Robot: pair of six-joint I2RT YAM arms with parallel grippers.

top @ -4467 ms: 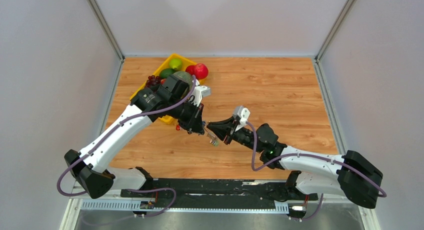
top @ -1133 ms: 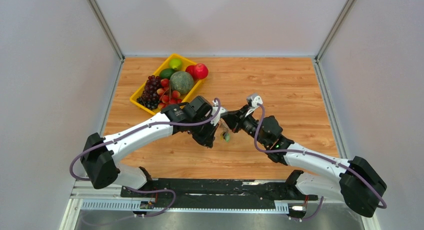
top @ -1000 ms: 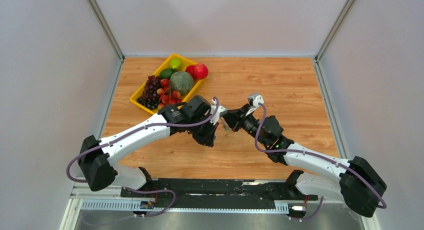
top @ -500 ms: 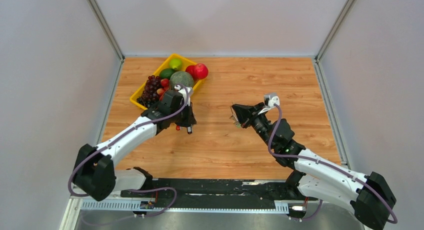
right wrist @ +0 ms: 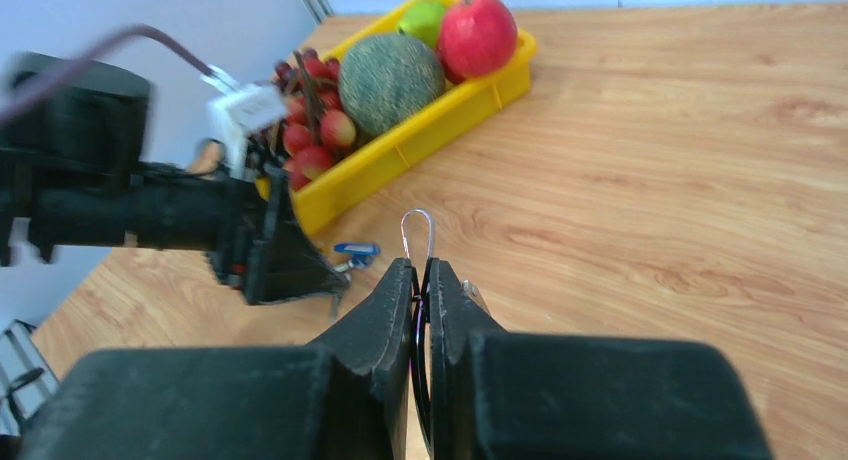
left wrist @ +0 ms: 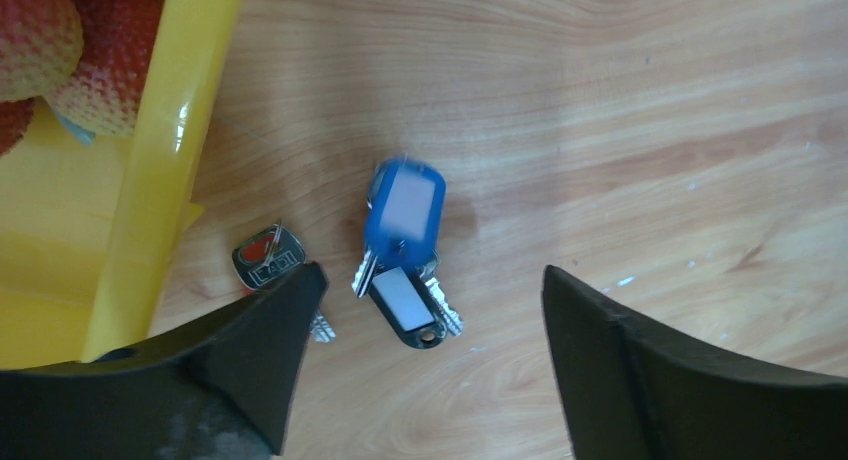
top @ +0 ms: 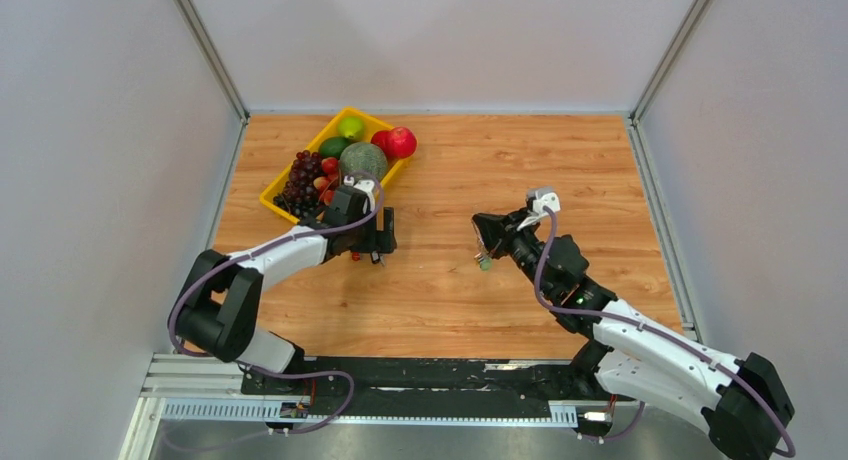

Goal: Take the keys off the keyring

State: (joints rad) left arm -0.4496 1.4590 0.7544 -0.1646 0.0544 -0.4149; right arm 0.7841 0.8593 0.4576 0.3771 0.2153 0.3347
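My left gripper (left wrist: 431, 271), jaws wide, hangs right over the loose blue- and grey-tagged small silver keys (left wrist: 400, 260), while the thin silver wire keyring (right wrist: 418, 230) sits pinched in my right gripper (right wrist: 421, 270), well off to the left one's right, a green-tagged key (top: 484, 263) dangling beneath.

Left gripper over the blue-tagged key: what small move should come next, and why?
Probably lift the open left gripper toward the right gripper: the blue-tagged silver key lies free on the wood, while the thin silver wire keyring pinched there apparently carries a green tag.
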